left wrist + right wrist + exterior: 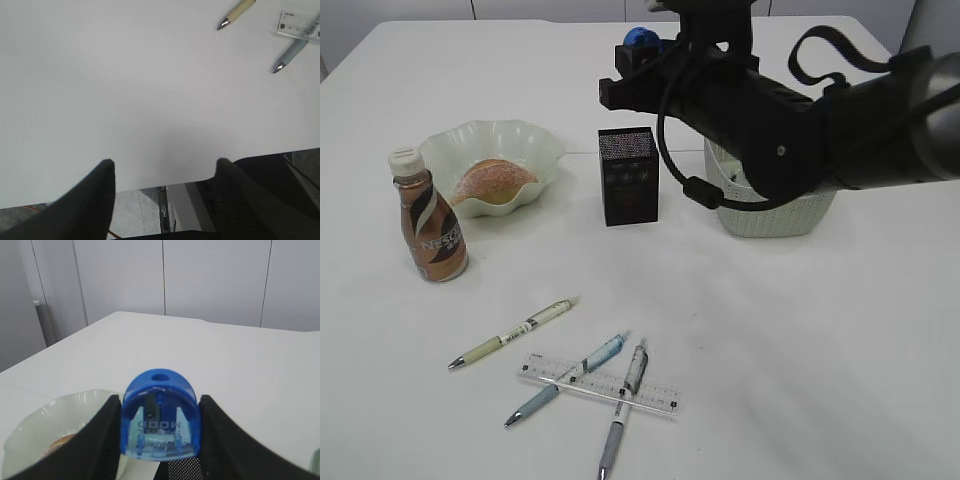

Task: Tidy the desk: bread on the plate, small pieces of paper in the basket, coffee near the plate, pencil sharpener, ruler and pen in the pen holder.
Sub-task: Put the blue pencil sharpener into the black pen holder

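Right arm reaches across from the right, raised; right pincer (160,440) clamped on translucent blue dome-shaped pencil sharpener (160,415), held high in front of black mesh square pen holder (628,175); left pincer (162,175) apart, well above bare white table (125,90).

Bread (492,181) in plate (535,143), coffee (429,220) before it.
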You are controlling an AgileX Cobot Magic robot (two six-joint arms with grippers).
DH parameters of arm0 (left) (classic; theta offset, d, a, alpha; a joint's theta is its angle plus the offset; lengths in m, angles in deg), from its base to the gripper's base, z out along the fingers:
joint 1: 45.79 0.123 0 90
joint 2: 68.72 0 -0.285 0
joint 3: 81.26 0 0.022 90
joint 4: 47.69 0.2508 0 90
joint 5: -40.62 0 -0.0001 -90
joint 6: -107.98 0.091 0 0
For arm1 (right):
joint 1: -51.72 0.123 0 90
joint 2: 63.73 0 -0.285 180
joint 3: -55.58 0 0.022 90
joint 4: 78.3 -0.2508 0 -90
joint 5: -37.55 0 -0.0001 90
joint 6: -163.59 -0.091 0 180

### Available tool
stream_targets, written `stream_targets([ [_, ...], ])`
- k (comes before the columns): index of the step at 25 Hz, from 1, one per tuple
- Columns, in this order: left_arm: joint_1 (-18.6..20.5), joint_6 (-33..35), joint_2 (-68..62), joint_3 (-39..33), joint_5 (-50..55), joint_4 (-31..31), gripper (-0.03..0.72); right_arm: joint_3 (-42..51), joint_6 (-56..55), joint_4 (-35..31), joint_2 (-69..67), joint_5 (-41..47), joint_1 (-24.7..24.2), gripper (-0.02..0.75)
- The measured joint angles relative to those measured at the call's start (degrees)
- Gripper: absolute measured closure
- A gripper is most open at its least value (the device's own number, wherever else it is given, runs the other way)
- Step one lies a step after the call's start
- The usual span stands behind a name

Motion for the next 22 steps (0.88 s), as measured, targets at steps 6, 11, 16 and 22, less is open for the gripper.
stream_targets([
  [6,0.0,0.0,0.0,0.0,0.0,0.0,0.238,-7.6,0.2,-0.3,-7.4,-0.7,-0.4,0.426],
  [11,0.0,0.0,0.0,0.0,0.0,-0.1,0.24,-13.3,0.2,-0.7,-12.5,-0.1,-2.0,0.426],
  [16,0.0,0.0,0.0,0.0,0.0,-0.1,0.24,-18.4,0.2,-1.1,-17.3,3.9,-2.8,0.426],
  [22,0.0,0.0,0.0,0.0,-0.3,-0.1,0.24,-20.7,0.2,-1.1,-20.1,7.0,-2.8,0.426],
])
